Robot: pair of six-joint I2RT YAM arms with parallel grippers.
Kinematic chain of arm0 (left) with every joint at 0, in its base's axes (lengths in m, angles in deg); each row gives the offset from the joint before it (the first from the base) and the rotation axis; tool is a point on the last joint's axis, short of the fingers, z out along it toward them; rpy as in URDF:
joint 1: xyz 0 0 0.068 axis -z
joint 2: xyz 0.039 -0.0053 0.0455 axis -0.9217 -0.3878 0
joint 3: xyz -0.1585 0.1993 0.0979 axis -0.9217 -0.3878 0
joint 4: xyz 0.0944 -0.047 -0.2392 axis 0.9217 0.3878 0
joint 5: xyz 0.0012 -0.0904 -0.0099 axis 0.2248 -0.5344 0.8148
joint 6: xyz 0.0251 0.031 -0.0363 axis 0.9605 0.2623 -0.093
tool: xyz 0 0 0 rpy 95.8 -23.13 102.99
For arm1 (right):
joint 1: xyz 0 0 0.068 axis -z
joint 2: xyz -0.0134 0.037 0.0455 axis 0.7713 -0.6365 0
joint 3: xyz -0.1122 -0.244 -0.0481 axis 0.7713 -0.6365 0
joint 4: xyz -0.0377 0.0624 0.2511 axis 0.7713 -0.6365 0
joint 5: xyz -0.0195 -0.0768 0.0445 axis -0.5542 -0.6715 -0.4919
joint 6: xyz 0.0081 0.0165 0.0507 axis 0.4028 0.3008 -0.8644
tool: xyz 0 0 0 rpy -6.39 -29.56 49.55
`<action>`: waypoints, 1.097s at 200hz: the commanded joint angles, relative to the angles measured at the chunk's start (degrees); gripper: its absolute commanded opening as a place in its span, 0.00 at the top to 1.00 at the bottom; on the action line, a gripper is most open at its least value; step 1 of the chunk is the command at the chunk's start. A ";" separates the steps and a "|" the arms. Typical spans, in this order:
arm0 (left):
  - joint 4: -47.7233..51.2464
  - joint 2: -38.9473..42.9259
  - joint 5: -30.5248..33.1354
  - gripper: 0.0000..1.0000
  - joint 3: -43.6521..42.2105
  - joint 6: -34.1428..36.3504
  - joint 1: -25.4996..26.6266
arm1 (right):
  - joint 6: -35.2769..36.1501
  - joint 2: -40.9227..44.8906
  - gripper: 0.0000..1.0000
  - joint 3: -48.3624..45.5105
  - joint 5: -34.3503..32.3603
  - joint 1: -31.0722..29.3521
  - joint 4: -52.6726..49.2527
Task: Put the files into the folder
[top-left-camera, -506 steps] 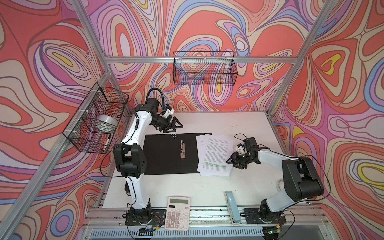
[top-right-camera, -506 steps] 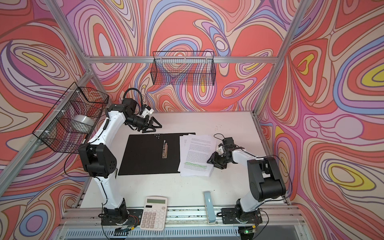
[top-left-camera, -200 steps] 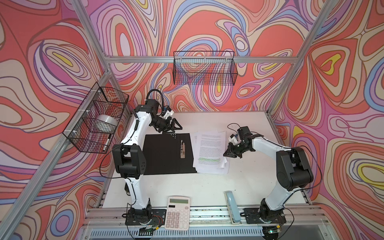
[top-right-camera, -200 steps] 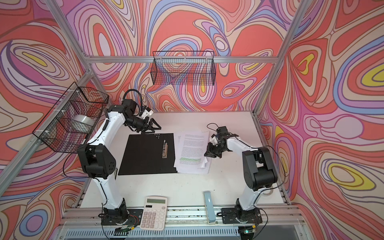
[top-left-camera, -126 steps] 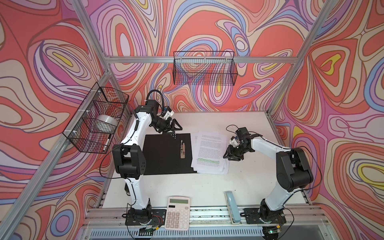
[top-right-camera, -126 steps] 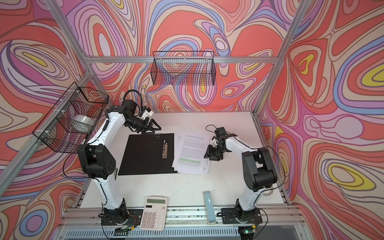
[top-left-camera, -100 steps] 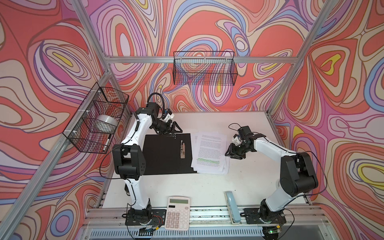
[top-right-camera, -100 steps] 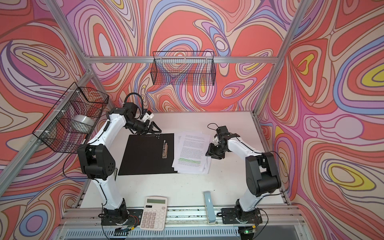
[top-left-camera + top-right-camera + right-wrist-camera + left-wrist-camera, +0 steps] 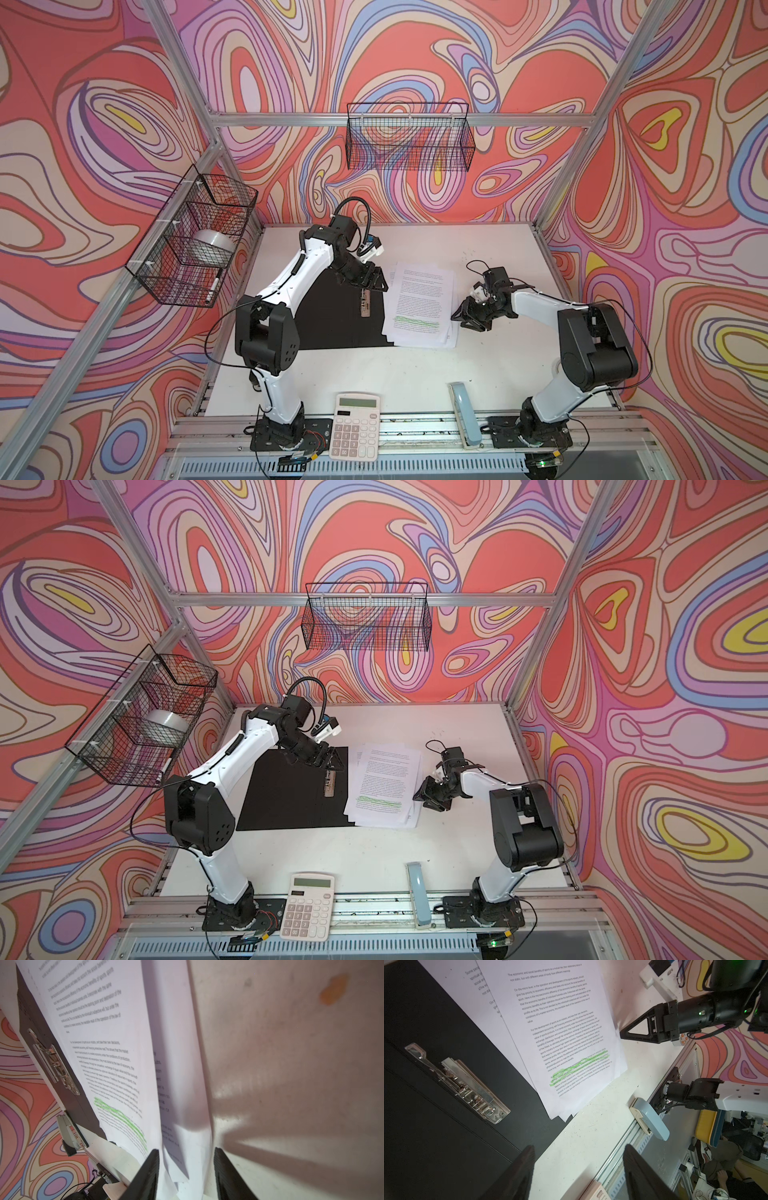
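The folder (image 9: 332,324) (image 9: 286,800) lies open and flat, black inside up, with its metal clip (image 9: 365,303) (image 9: 456,1082) along the spine. The files (image 9: 422,307) (image 9: 384,789) (image 9: 560,1032) (image 9: 104,1043), white printed sheets with green-marked lines, lie fanned over the folder's right half and partly on the table. My left gripper (image 9: 376,282) (image 9: 331,760) (image 9: 577,1147) hovers open above the far end of the clip, holding nothing. My right gripper (image 9: 462,319) (image 9: 423,798) (image 9: 186,1151) stands open at the files' right edge, loose sheet corners between its jaws.
A white calculator (image 9: 355,428) and a blue-grey stapler (image 9: 464,415) (image 9: 650,1120) lie at the table's front edge. A wire basket (image 9: 409,137) hangs on the back wall. Another wire basket (image 9: 166,282), on the left wall, holds a tape roll (image 9: 212,245).
The right gripper slid the files left onto the folder's right half. The left gripper moved from the folder's back edge to above the clip.
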 commanded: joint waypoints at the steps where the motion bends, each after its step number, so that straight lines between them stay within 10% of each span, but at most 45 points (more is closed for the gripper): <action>1: -0.31 0.10 1.61 0.32 -0.73 1.60 -0.47 | -0.42 -2.98 0.55 -1.17 3.37 0.24 2.17; 219: -2.44 -0.96 1.78 0.33 -1.96 0.64 -0.53 | 0.48 -8.07 0.59 8.87 17.10 0.23 4.59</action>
